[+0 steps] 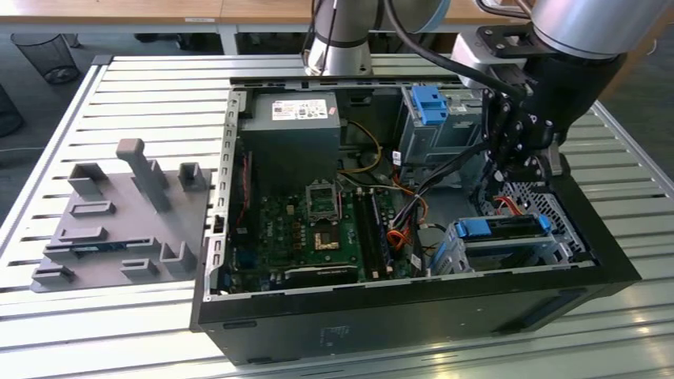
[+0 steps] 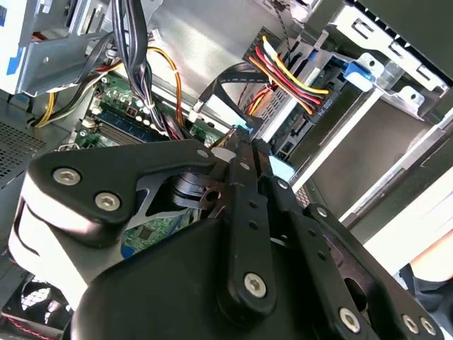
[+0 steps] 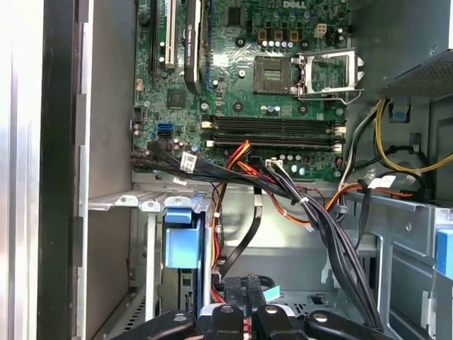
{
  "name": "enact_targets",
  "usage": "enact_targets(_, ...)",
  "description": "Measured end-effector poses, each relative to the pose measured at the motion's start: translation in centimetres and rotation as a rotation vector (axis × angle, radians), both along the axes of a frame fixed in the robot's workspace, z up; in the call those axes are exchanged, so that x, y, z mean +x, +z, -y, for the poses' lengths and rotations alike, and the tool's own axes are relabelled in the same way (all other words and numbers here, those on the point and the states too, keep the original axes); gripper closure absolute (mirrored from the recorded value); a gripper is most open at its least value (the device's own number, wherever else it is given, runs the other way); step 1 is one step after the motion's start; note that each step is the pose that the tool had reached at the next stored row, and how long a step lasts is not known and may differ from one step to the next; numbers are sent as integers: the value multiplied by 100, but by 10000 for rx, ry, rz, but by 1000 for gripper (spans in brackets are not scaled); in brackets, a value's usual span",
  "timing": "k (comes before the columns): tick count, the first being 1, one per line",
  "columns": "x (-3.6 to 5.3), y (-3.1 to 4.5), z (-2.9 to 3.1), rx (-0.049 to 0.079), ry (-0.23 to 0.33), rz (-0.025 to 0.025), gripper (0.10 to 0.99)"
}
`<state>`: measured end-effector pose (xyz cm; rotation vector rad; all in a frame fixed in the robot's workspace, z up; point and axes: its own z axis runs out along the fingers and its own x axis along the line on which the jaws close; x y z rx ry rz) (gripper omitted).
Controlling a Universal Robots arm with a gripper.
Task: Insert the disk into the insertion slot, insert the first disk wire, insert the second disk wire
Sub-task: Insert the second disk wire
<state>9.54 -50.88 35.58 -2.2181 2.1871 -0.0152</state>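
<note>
In the second wrist view the gripper (image 2: 241, 142) has its fingers nearly closed, pinching a black wire (image 2: 221, 78) at its end. In the first wrist view that wire curves to the fingertips beside a cable bundle (image 3: 333, 234). In the exterior view the disk (image 1: 503, 228) sits inside the slot (image 1: 526, 251), near the gripper.

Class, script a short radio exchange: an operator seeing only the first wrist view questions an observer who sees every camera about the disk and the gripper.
Operator: Is the disk seated?
Observer: Yes. In the exterior view the disk, framed in blue, lies inside the insertion slot.
Operator: What lies ahead of the gripper?
Observer: In the second wrist view, just beyond the gripper sits a black connector fed by red, yellow and black wires.
</note>
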Motion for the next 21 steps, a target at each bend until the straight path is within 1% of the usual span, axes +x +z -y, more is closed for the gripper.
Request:
enact_targets(4,0,-15,-16,-3,0,0,902)
enact_targets(5,0,-18,-18,-4,0,0,839)
enact_targets(11,0,-46,-26,-28,0,0,839)
enact_targets(17,0,-82,-28,-150,0,0,839)
enact_targets(21,0,-103,-30,-276,0,0,839)
